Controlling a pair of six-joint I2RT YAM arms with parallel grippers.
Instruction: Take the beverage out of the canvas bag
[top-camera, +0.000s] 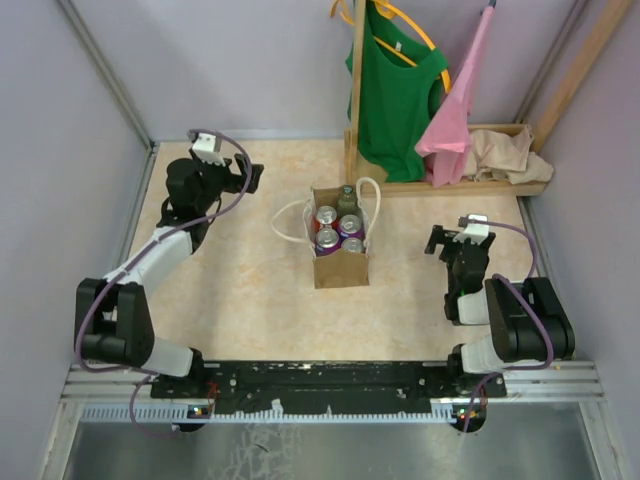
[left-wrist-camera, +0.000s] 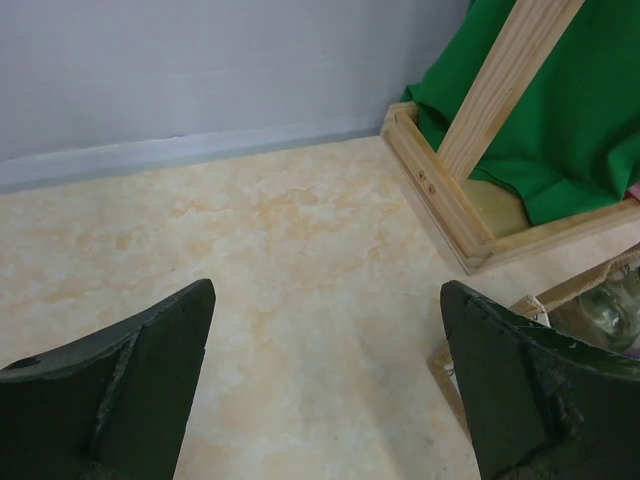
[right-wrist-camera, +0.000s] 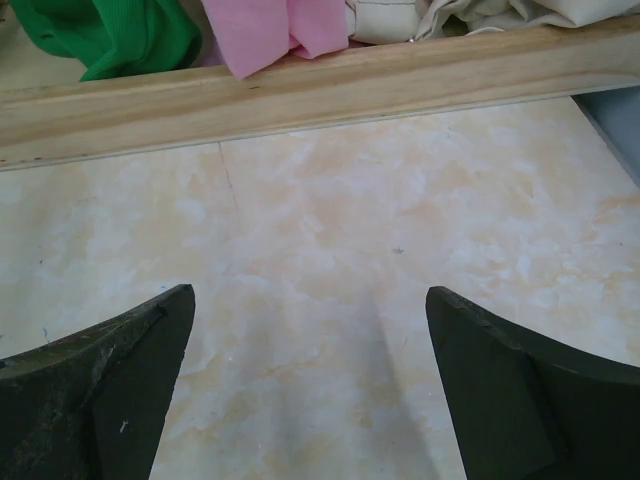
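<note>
Several round metal drink cans (top-camera: 327, 238) stood upright in the boxy tan-brown canvas bag (top-camera: 340, 268) at the centre of the table (top-camera: 240, 285). The left gripper (left-wrist-camera: 328, 290) at its ten o'clock and the right gripper (right-wrist-camera: 310, 290) at three gaped wide, empty. A can was probably stiff but slippery; best held across its upper sides.

I only see the tops of the cans (top-camera: 327, 216) and bottle (top-camera: 347, 200) in the canvas bag (top-camera: 340, 268); bodies hidden, labels too small to read. Left wrist view, lower right: glassy thing (left-wrist-camera: 603, 312) cut by the frame edge, partly behind a finger (left-wrist-camera: 520, 390). Right wrist view, upper edge: green shirt (right-wrist-camera: 100, 35) and pink cloth (right-wrist-camera: 280, 30) cropped.
</note>
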